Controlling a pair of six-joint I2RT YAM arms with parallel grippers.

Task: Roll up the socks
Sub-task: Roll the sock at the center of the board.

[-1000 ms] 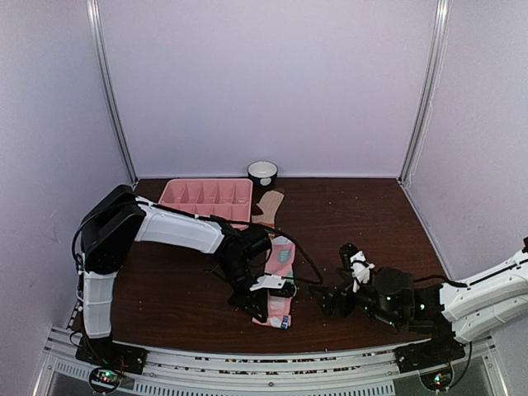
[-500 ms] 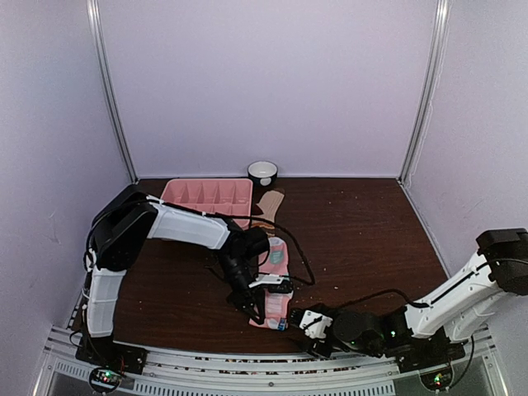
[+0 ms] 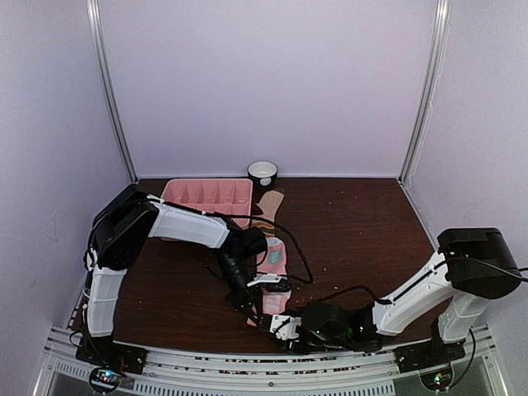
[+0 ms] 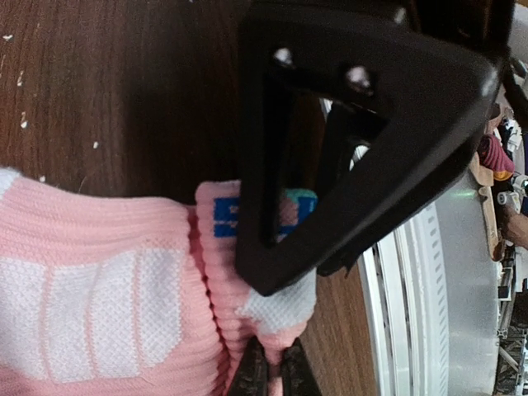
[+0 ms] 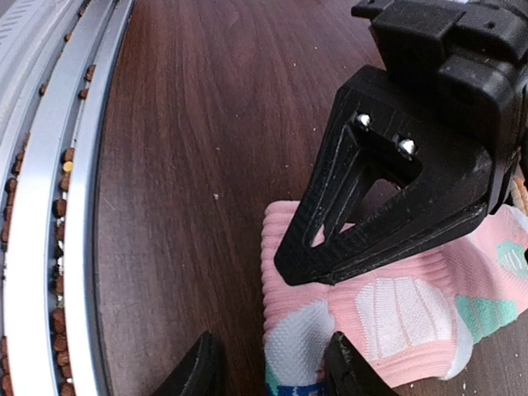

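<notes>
Pink sock (image 5: pixel 396 318) lies at 12 o'clock between the half-open right pincer's (image 5: pixel 272 369) fingers; closed left pincer (image 4: pixel 268 375) pinches its fold.

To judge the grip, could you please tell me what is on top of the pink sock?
The left tool, shut, pinches a fold of the pink sock; the open right tool straddles its near end. The left arm covers its middle.

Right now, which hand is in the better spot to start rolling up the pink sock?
Probably the right hand: its open fingers straddle the near end of the pink sock, ready to grab it. The left hand is shut, pinching that sock in place.
</notes>
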